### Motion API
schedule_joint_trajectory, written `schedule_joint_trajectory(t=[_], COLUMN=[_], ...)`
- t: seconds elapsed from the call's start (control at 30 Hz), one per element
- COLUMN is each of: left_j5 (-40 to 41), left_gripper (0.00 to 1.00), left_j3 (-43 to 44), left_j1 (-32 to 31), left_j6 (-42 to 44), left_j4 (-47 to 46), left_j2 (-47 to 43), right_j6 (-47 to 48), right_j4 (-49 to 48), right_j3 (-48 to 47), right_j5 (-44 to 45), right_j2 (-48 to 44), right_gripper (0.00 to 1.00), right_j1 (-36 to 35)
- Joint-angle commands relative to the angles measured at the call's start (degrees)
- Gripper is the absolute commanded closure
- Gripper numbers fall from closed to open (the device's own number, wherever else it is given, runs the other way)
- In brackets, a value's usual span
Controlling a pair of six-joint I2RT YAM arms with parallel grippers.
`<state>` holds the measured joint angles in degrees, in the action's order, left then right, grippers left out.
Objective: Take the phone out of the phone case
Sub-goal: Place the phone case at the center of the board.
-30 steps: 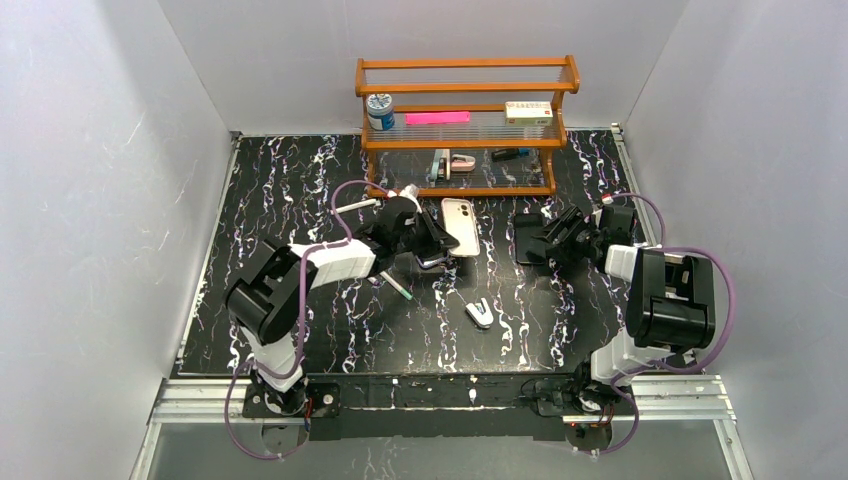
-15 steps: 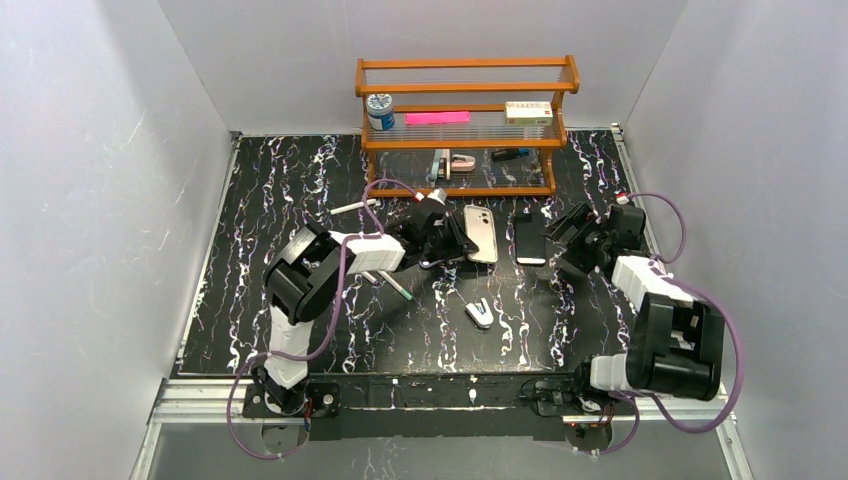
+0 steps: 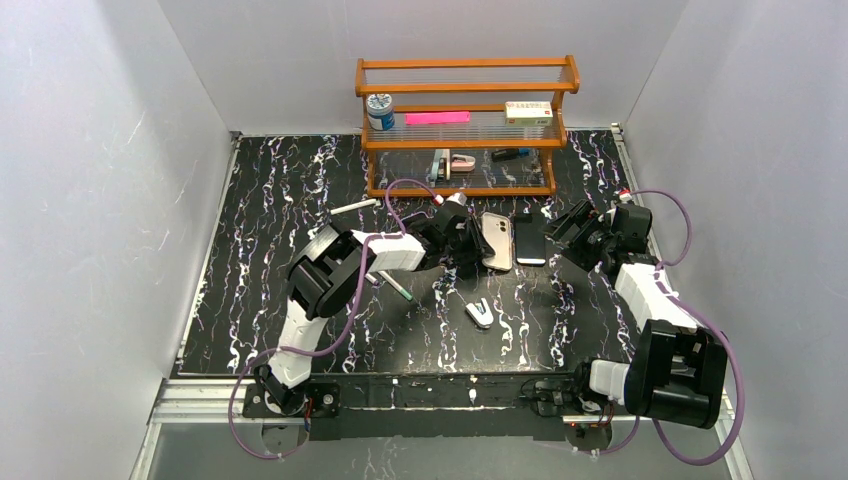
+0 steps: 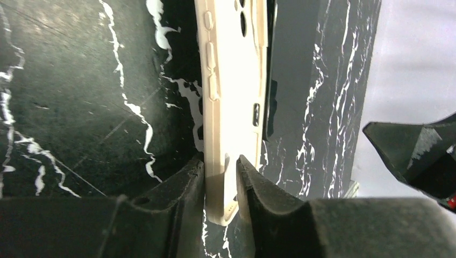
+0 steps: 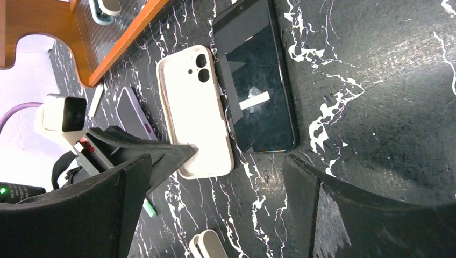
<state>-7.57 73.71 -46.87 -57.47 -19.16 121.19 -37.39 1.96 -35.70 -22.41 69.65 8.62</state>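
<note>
The cream phone case (image 3: 496,242) is empty and lies flat on the table, camera cut-outs at its far end. My left gripper (image 3: 468,243) is opening at the case's near corner; in the left wrist view the fingers (image 4: 221,164) stand loose on either side of the case wall (image 4: 231,80). The black phone (image 3: 529,239) lies flat, screen up, just right of the case and apart from it. My right gripper (image 3: 577,233) is open and empty, right of the phone. The right wrist view shows the case (image 5: 194,113) and the phone (image 5: 258,91) side by side beyond its fingers (image 5: 226,172).
A wooden shelf (image 3: 460,130) with small items stands behind the phone. A white clip (image 3: 479,313) lies nearer the front, and a pen (image 3: 395,285) and a white marker (image 3: 352,207) lie to the left. The table's edge runs right of my right arm.
My left gripper has carried the case to the right, up beside the phone. My right gripper has risen away from the phone, which stays on the table.
</note>
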Motion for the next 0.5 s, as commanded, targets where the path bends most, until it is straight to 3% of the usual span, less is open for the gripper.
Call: schedule_joint_trajectory(t=[0.0,0.27,0.47], left_j5=[4.3,6.7,11.3], left_gripper=[0.71,0.36,0.16], left_j3=[2.3,1.9,-0.5], left_j1=[0.2,0.2,1.2], left_j6=[1.9,3.7,7.9], left_j4=[3.8,6.4,10.2], left_j2=[-0.2,-2.8,-9.5], right_j6=[1.4,6.8,11.2], right_j4=[0.8,4.3,5.3], right_j3=[-2.8,-5.3,-7.3], right_j5=[-1.9,-1.2,4.2], right_j2=[-2.0,-2.4,-1.8], right_gripper=[0.01,0.01,0.01], right_j1=[0.1,-2.5,-12.3])
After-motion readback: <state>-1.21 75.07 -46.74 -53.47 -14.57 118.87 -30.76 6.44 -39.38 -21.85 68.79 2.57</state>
